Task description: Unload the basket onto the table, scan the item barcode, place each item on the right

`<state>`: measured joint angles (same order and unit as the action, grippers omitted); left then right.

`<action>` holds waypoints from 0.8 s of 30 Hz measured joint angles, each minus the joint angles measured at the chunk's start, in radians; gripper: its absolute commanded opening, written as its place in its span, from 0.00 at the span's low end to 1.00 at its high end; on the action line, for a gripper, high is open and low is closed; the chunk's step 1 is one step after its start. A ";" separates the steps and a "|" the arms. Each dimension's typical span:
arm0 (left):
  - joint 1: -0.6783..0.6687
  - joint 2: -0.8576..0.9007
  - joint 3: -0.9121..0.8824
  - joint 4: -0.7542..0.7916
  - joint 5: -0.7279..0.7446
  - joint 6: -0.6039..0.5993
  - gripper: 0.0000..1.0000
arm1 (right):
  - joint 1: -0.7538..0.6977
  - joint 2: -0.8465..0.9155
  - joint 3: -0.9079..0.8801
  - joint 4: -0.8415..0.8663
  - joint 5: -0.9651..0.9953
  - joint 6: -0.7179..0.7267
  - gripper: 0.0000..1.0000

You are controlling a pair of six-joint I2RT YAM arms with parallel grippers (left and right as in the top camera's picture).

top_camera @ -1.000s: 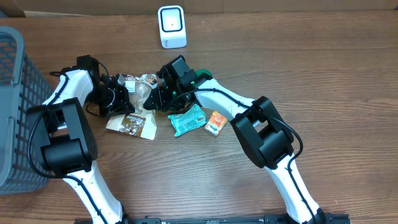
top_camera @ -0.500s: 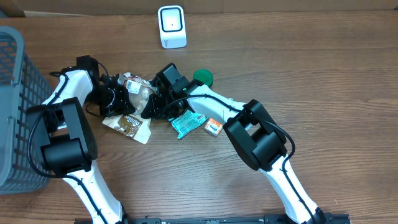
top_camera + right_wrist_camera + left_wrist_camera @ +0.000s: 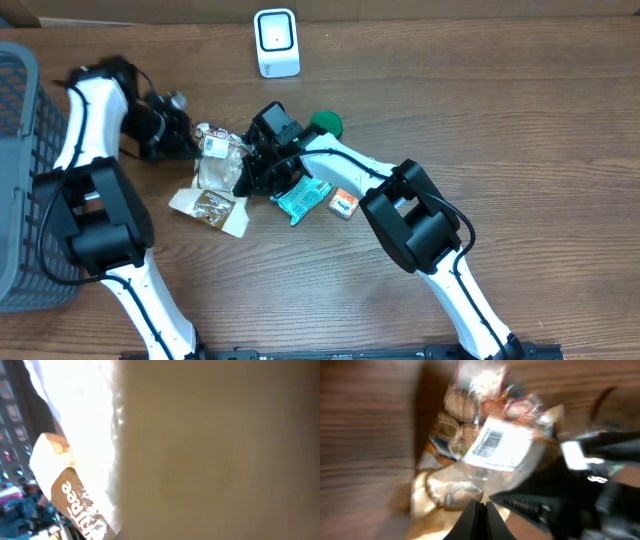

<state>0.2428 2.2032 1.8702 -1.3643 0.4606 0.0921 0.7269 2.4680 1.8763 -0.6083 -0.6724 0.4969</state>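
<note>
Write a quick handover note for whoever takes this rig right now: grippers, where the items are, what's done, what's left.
Left gripper: shut, empty, off to the left of the clear bag.
Right gripper: shut, seemingly pinching the bag's right edge; its wrist camera is blocked at close range.
Items: the barcode label shows to the left wrist camera; the bag is well short of the scanner at the far edge. Teal packet and orange packet lie on the table.
Done: bag gripped.
Left: carry it to the scanner, label toward it.
</note>
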 measured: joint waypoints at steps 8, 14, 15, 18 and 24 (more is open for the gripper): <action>0.008 0.000 0.079 -0.092 0.000 0.097 0.04 | 0.000 0.006 0.169 -0.311 0.124 -0.282 0.04; 0.008 0.000 -0.054 -0.011 0.000 0.121 0.04 | -0.001 0.006 0.177 -0.337 0.153 -0.378 0.04; 0.008 0.000 -0.074 0.002 0.002 0.122 0.04 | -0.001 0.006 0.177 -0.338 0.154 -0.384 0.04; 0.008 0.000 -0.152 0.068 0.032 0.129 0.04 | -0.001 0.006 0.177 -0.341 0.156 -0.399 0.04; 0.002 0.000 -0.280 0.243 0.096 0.122 0.04 | -0.002 0.006 0.177 -0.345 0.157 -0.410 0.17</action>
<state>0.2447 2.2032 1.5902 -1.1217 0.5568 0.2146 0.7254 2.4741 2.0533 -0.9531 -0.5156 0.0872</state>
